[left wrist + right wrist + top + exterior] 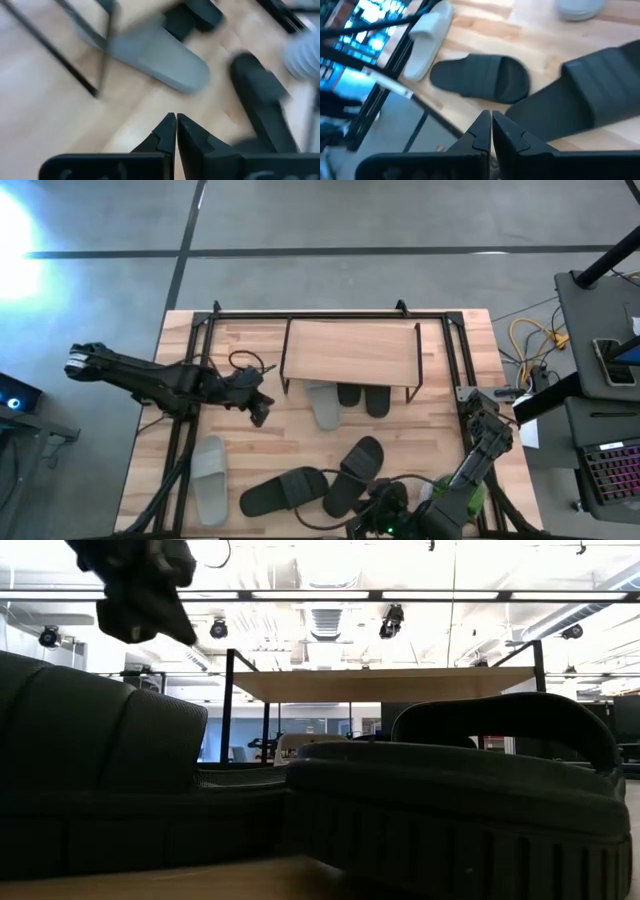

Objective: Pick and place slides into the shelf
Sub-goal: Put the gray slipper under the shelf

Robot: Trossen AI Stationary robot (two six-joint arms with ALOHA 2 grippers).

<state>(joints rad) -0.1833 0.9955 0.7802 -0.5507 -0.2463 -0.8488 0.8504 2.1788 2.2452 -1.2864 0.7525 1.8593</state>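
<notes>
The shelf (350, 350) stands at the table's far middle. Under its board lie a grey slide (322, 405) and two black slides (348, 393) (377, 400), soles on the tabletop, their near ends sticking out. Another grey slide (208, 478) lies near the left front. Two more black slides (282, 492) (355, 473) lie at the front middle. My left gripper (262, 412) hovers shut left of the shelf's grey slide (160, 57), holding nothing. My right gripper (491, 120) hangs shut above the front edge, over the two black slides (480, 77) (585, 100).
A black metal frame (190, 370) runs along the table's left, far and right sides. The shelf's thin black legs (75, 75) stand close to my left gripper. My left arm's cable (245, 362) hangs left of the shelf. Bare wood (290, 440) shows between the shelf and the front slides.
</notes>
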